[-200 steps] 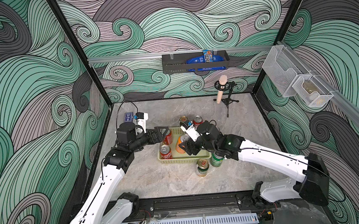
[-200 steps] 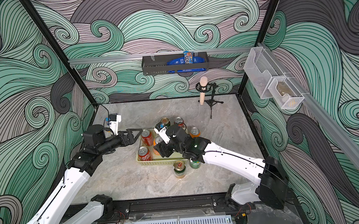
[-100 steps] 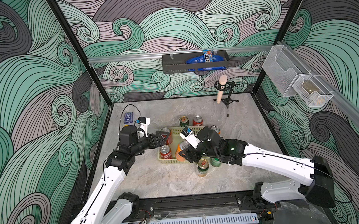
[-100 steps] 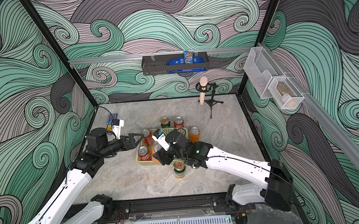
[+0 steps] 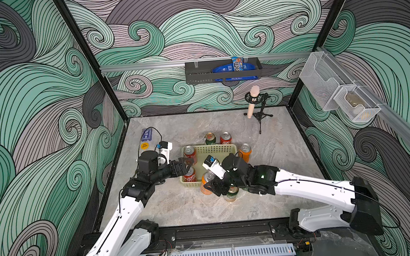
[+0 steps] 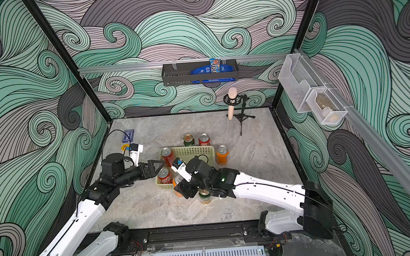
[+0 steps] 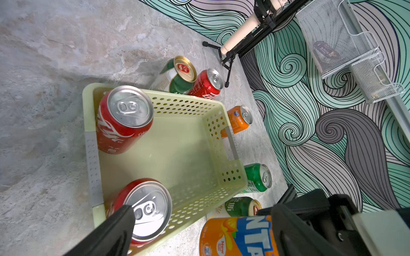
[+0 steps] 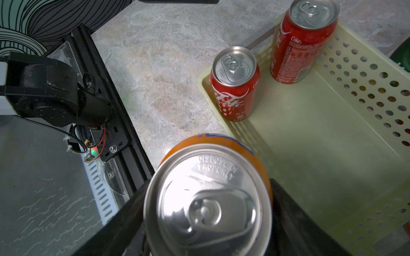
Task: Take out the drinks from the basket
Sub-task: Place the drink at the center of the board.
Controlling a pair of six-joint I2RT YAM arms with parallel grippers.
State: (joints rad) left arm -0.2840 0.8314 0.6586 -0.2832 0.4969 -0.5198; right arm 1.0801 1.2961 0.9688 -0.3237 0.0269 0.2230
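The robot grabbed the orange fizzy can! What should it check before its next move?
1. Right gripper shut on the orange can: ok.
2. Orange can outside the basket wall: ok, the left wrist view shows it beside the wall.
3. Can's bottom resting on the table: cannot tell.
4. Gap to the dark green can next to it: cannot tell; the gripper overlaps it in both top views.
5. Left gripper open and higher than the near red can: ok.
6. Basket emptied: not ok; the near red can and the far red can stand inside.
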